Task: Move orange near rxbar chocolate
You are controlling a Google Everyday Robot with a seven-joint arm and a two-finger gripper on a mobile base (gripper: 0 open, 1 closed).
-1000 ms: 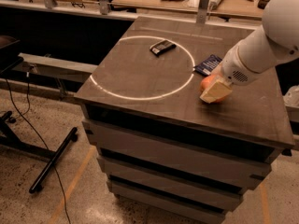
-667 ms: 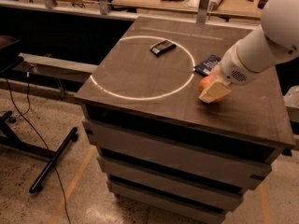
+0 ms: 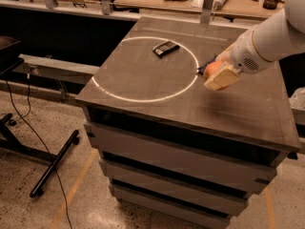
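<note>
Desk (image 3: 157, 109): dark square top over a stack of drawers.
White ring (image 3: 147, 37): painted on the desk's left and middle part, running close to the left edge.
rxbar chocolate (image 3: 166, 48): lies flat inside the ring, in its far part, towards the desk's far edge. It lies where it lay one second ago.
Blue packet (image 3: 201, 71): only a dark sliver shows, just outside the ring's right side and partly hidden behind the orange; it has not shifted.
orange (image 3: 212, 68): just outside the ring's right side, nearer the desk's right edge than the left, about midway between the near and far edges. It is well apart from the rxbar chocolate.
gripper (image 3: 220, 76): over the right half of the desk, at the end of the white arm (image 3: 267, 39) that reaches in from beyond the right edge.
Jaws: closed around the orange; one pale finger (image 3: 223, 78) covers its near right side.
Change: a second ago the gripper and the orange sat lower in the view, closer to the desk's near edge. Both now sit a little higher, towards the far edge, and have moved together.
</note>
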